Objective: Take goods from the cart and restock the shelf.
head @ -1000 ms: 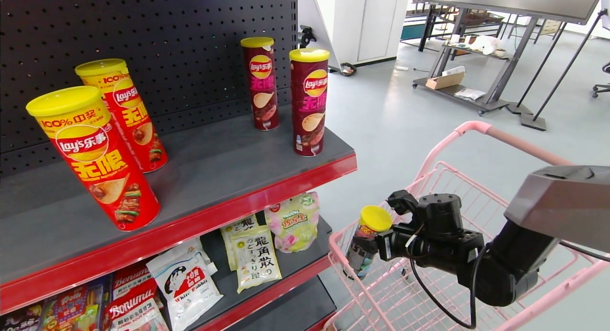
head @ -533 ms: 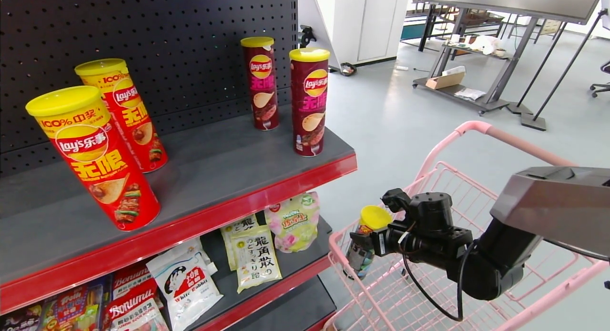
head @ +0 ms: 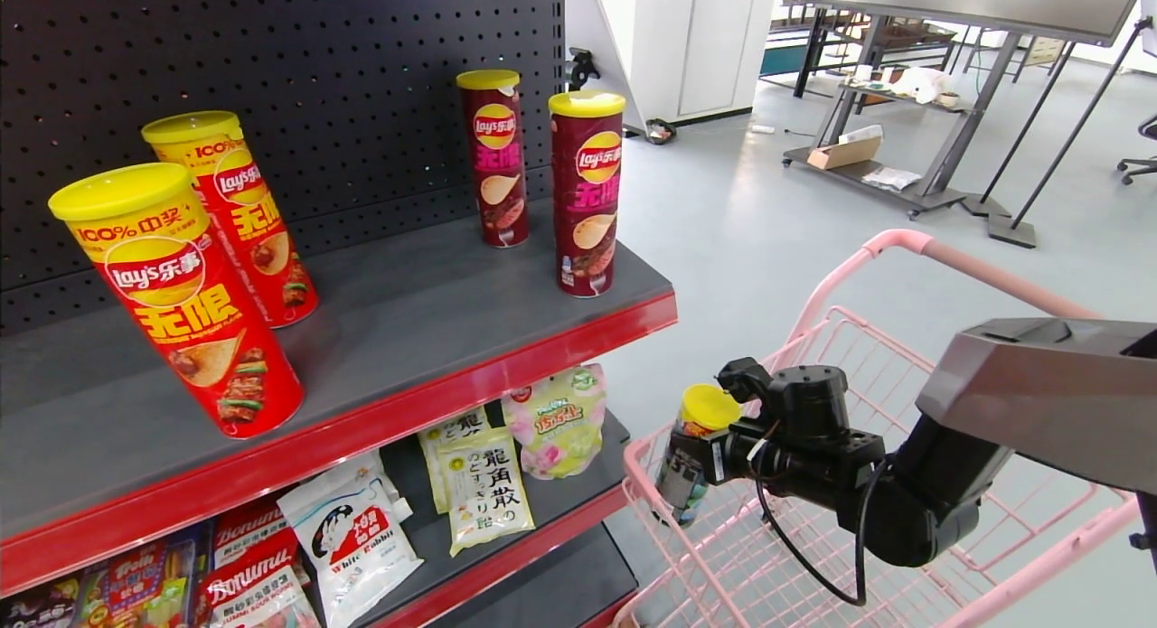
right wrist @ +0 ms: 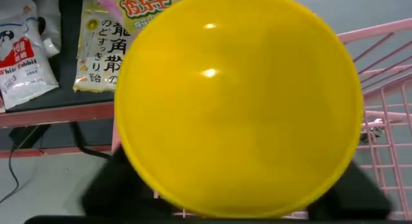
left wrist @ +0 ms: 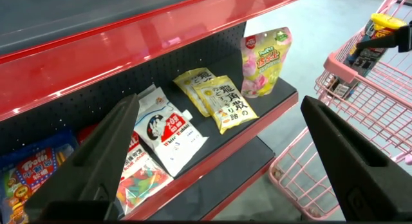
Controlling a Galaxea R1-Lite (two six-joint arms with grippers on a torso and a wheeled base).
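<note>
One can [head: 680,483]: yellow lid, dark printed body; slightly tilted at the pink cart's [head: 890,241] corner nearest the shelf [head: 407,312]
Right gripper [head: 714,456]: fingers closing on the can's upper body
Left gripper [left wrist: 219,102]: fingers spread wide, holding nothing; facing the snack bags [left wrist: 167,134]

We saw a pink cart [head: 890,241] and a yellow-lidded can [head: 682,474]. The shelf [head: 434,303] was grey, edged red, its pegboard [head: 362,86] black.
</note>
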